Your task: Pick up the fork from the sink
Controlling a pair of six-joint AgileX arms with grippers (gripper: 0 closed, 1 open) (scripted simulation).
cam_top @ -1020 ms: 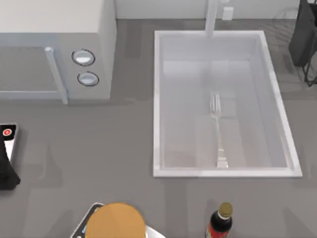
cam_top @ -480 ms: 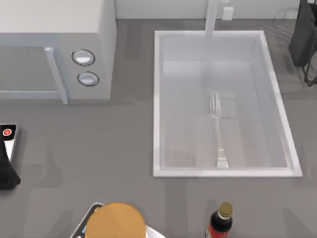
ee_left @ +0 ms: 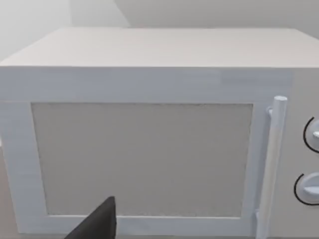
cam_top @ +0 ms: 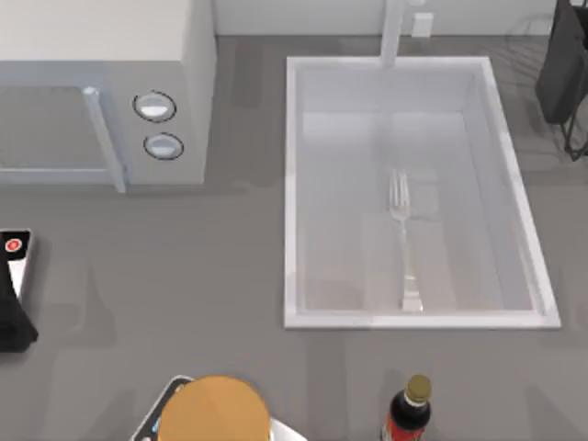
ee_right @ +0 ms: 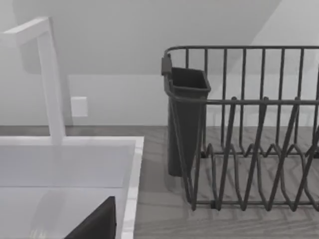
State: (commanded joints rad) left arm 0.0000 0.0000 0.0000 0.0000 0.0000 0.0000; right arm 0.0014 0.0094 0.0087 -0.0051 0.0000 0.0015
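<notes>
Fork (cam_top: 403, 241): lying flat on the sink floor, right of centre, tines toward the faucet (cam_top: 393, 32), handle end near the front wall.
Sink (cam_top: 292, 184): right half of the counter, white rim, beside the microwave (cam_top: 106, 92).
Left gripper (ee_left: 97, 224): facing the microwave door; finger state cannot be told.
Right gripper (ee_right: 97, 223): facing the sink's back corner, dish rack (ee_right: 244, 129) beyond; finger state cannot be told.
Front edge: sauce bottle (cam_top: 407, 411), orange-topped object (cam_top: 216, 411).

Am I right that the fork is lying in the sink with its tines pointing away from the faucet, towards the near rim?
Not quite. The fork does lie in the sink, but the top view shows its tines pointing towards the faucet; the handle's wide end points at the near rim.
</notes>
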